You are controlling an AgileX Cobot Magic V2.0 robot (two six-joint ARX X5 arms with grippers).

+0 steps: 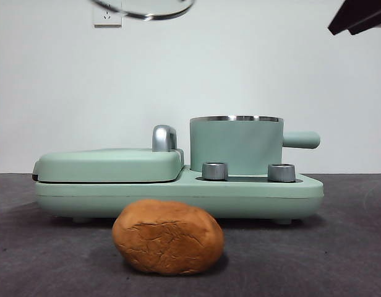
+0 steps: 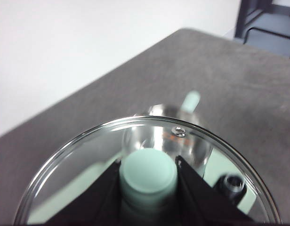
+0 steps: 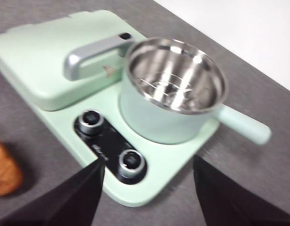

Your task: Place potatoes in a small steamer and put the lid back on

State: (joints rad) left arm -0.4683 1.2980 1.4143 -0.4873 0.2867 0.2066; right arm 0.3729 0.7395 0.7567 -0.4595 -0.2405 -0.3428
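The left gripper (image 2: 148, 188) is clamped on the lid's (image 1: 143, 9) green knob, holding it high above the table (image 1: 339, 247). The right gripper (image 3: 147, 188) hangs spread wide and empty over the uncovered steamer (image 1: 236, 145), whose handle points right. The potato (image 1: 167, 237) lies in front, its long axis running left to right.

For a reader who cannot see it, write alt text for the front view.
A rough orange-brown potato lies on the dark table in front of a mint-green cooker base, whose small steamer pot stands open beside a closed flat griddle. The glass lid hangs high at the top edge, with a black arm tip in the corner.
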